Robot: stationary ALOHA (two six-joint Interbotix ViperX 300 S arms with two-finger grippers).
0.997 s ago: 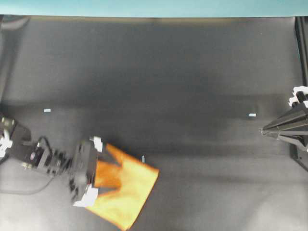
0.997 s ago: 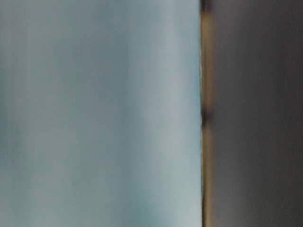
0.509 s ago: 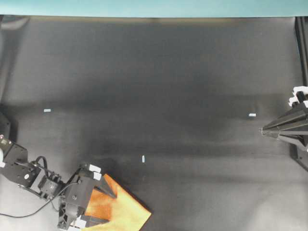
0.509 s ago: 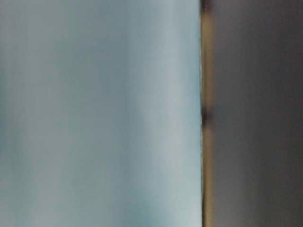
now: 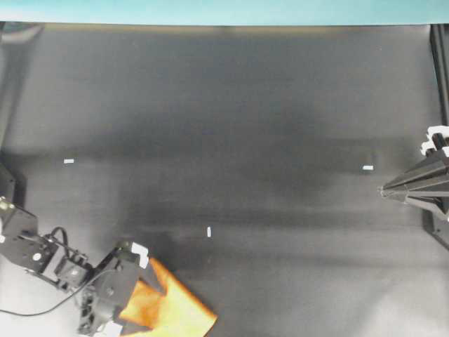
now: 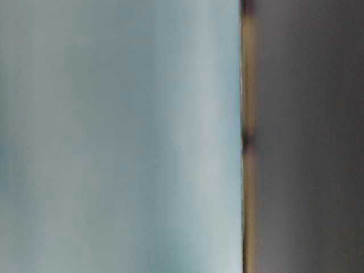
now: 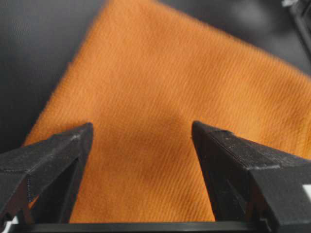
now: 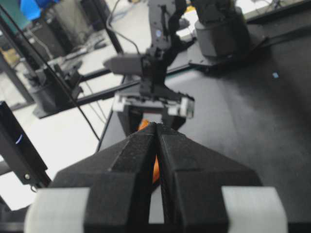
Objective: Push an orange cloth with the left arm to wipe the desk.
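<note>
While the left arm [image 5: 42, 256] lay low across the bottom-left corner of the tabletop [image 5: 231, 126], its tool [image 5: 151, 295] sat on the orange cloth [image 5: 175, 312], fingers spread wide, one each side of the cloth's middle. Left wrist view: both black fingers [image 7: 53, 160] down on the orange cloth [image 7: 160, 107] with fuzzy fabric filling the gap between them, nothing pinched. Cloth lay flat at the bottom edge of the overhead view, left of centre, turned cornerwise, partly cut off by the frame and partly under the tool. Small white tape mark [image 5: 209, 232] just above and to the right of the cloth, apart from it. Two more tape marks, one at left [image 5: 69, 161], one at right [image 5: 367, 168], well apart from the cloth. Right tool [image 8: 156, 145] at the right edge of the tabletop, fingers pressed together, holding nothing, well away from the cloth. Teal strip [image 5: 224, 10] along the far edge. Table-level view too blurred to read.
</note>
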